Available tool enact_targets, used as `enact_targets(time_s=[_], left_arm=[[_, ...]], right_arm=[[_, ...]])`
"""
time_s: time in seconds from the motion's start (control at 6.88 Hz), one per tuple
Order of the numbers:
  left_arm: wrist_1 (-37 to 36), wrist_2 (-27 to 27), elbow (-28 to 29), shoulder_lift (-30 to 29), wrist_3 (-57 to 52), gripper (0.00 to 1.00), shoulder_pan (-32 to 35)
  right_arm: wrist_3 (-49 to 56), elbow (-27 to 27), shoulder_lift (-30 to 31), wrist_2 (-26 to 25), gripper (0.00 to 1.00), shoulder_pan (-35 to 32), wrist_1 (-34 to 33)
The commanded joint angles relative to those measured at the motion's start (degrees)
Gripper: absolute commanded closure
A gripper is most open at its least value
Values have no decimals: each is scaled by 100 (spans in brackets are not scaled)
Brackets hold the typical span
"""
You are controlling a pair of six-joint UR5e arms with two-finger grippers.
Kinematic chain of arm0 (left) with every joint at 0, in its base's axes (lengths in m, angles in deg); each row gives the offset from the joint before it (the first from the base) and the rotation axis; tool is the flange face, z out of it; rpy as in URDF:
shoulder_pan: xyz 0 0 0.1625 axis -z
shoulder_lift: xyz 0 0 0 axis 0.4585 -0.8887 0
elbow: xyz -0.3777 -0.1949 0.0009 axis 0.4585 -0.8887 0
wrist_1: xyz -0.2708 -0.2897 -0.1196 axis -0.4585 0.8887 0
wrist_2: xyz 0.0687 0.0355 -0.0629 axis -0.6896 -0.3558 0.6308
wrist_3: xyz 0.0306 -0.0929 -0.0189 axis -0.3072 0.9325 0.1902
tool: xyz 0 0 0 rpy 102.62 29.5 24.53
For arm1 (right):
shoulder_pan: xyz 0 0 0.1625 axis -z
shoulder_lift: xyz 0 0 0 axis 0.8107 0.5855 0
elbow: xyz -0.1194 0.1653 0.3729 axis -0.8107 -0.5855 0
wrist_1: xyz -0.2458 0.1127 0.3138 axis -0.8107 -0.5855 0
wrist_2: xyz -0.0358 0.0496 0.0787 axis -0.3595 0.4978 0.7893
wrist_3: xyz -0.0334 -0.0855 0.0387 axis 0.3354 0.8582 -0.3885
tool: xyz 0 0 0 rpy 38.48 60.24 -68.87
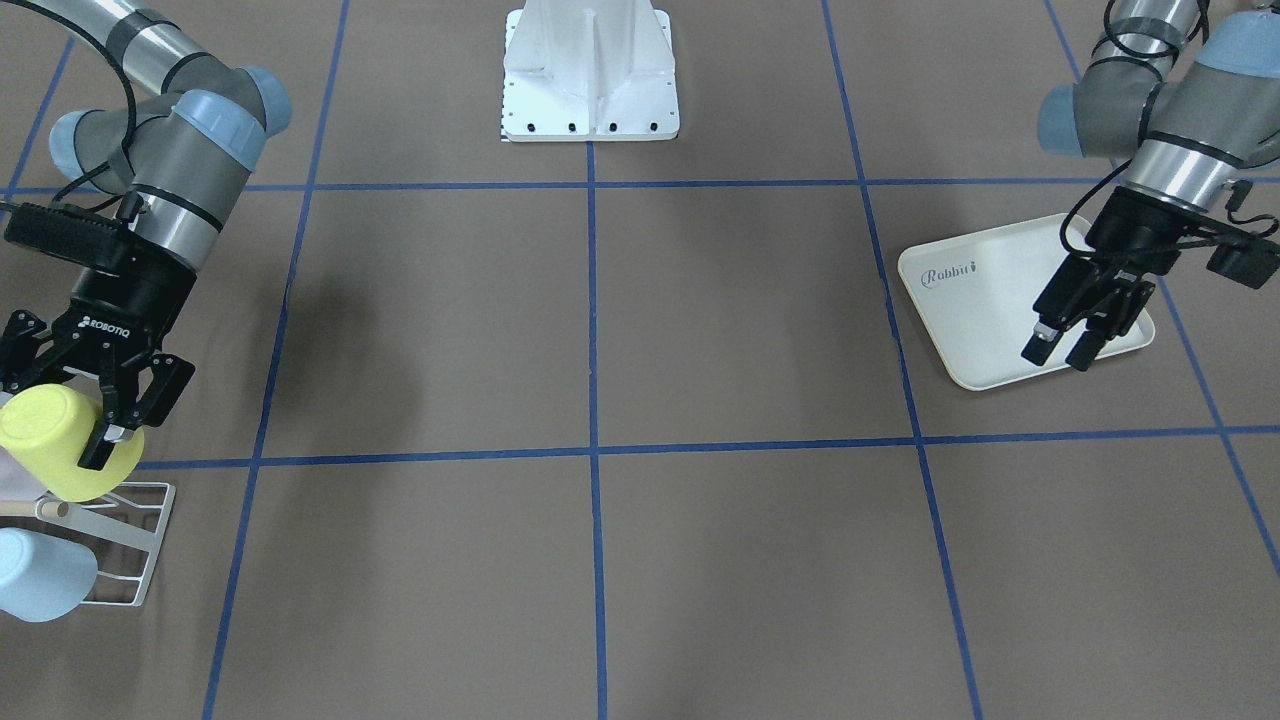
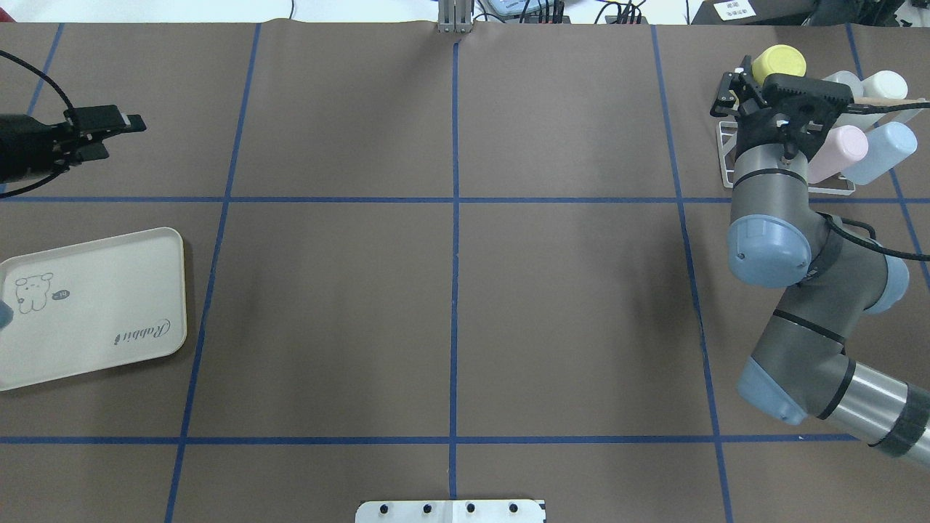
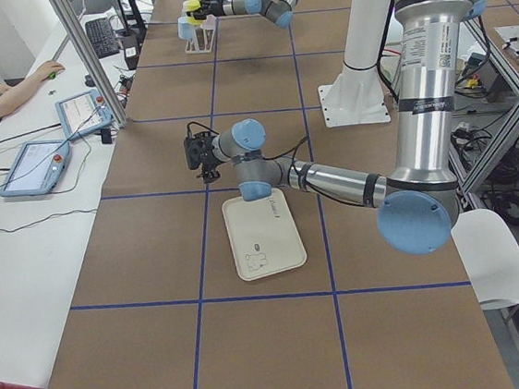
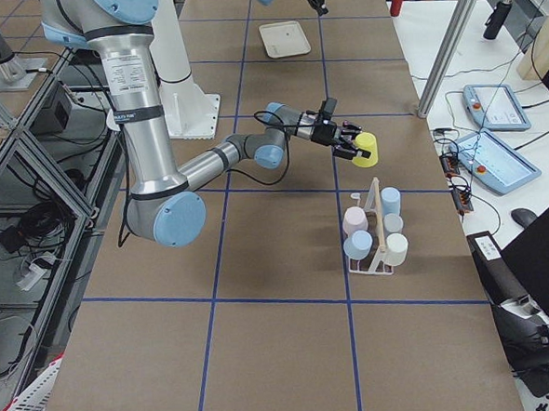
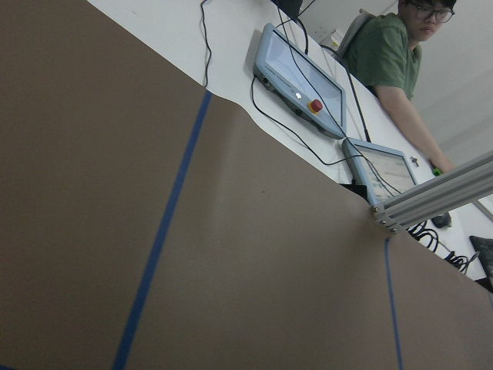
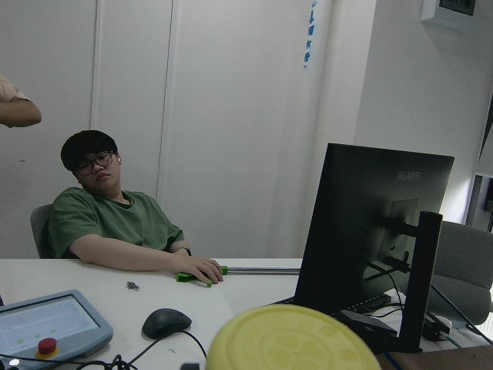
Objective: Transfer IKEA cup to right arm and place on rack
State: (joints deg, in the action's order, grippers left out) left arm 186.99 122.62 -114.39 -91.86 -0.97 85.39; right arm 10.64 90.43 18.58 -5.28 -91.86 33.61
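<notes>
**Yellow cup is held at the rack, just not seated on it**

The handover half looks done, judging by where things sit. The IKEA cup, the yellow one, is clamped in the right gripper, with a finger pressed on each side of its wall. It's held tipped over rather than upright, which is probably so it can be slid onto one of the slanted prongs. In the right side view the cup is seen close to the far end of the rack but apart from it, so it can't be called placed yet. Which way the mouth points can't be made out for sure. A pale blue cup and a pink cup are parked on the prongs, so a free prong has to be aimed for.

The right arm is stretched out across the table, its gripper held nearly level by the rack's end.

The left gripper is hung over the rabbit tray, well away from the action. Its fingers are parted wide with nothing between them. That arm is bent at the elbow with the wrist angled down.
</notes>
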Motion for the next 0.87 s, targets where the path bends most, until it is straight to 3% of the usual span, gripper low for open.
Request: enact_targets(time_s=[0.0,0.73], left_arm=[[-658,336,-60,268,-1065,0,411],[-699,336,-78,347,-1157,0,413]], right_arm=[[352,42,322,108,100,-202,18],[355,86,517,415,100,-185,19]])
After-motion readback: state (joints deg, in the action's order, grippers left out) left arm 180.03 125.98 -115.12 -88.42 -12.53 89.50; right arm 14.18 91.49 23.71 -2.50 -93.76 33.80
